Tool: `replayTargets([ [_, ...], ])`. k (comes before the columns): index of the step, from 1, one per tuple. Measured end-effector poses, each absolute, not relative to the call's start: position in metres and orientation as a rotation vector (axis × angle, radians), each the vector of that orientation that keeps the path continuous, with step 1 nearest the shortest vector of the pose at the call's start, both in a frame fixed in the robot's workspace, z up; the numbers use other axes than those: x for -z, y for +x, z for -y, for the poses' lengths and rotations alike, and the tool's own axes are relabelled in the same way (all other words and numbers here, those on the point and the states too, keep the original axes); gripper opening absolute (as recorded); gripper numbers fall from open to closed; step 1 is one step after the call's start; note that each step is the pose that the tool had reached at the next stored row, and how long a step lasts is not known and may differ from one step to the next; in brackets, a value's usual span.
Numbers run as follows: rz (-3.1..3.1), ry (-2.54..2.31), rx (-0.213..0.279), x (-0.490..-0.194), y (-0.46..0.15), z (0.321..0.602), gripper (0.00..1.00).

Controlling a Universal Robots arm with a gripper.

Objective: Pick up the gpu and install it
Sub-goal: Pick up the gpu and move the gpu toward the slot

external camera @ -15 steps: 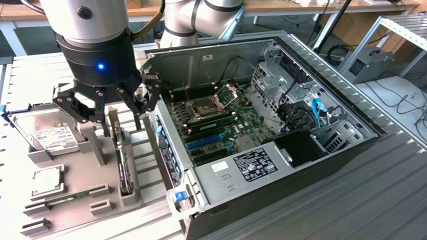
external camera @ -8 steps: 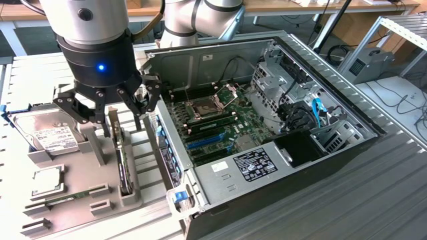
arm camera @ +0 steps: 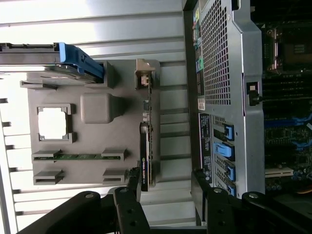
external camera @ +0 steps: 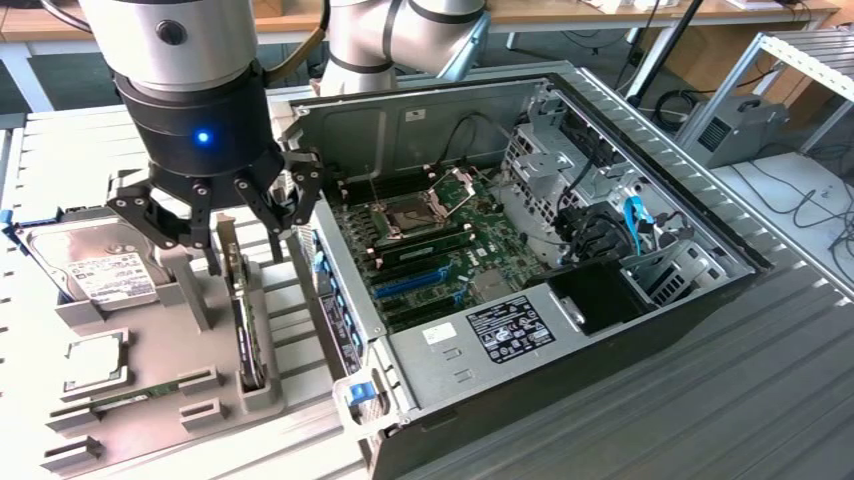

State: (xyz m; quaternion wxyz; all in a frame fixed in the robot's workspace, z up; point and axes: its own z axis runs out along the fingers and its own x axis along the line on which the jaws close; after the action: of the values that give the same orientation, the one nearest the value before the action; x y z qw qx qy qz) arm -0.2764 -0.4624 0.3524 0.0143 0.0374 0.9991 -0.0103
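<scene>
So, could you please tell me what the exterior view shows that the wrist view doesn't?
Exterior view: the arm's body, the hard drive's white label and the case's drive bays. Wrist view: the case's perforated back panel, seen at a slant. Both: the open gripper over the gpu, which stands on edge in the grey holder.

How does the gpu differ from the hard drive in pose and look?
The gpu stands on its thin edge; the hard drive also stands on edge, showing its broad face.
The gpu is dark with a green board; the hard drive is silver with a white label.
The open gripper hovers over the gpu, not the hard drive.
Both sit in the gray holder, outside the computer case.
</scene>
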Motion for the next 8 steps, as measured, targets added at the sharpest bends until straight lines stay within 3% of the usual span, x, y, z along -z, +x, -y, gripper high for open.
replayTargets([
  [8, -3.111, 0.117, 0.032, -0.3505, -0.2765, 0.4624, 0.54],
])
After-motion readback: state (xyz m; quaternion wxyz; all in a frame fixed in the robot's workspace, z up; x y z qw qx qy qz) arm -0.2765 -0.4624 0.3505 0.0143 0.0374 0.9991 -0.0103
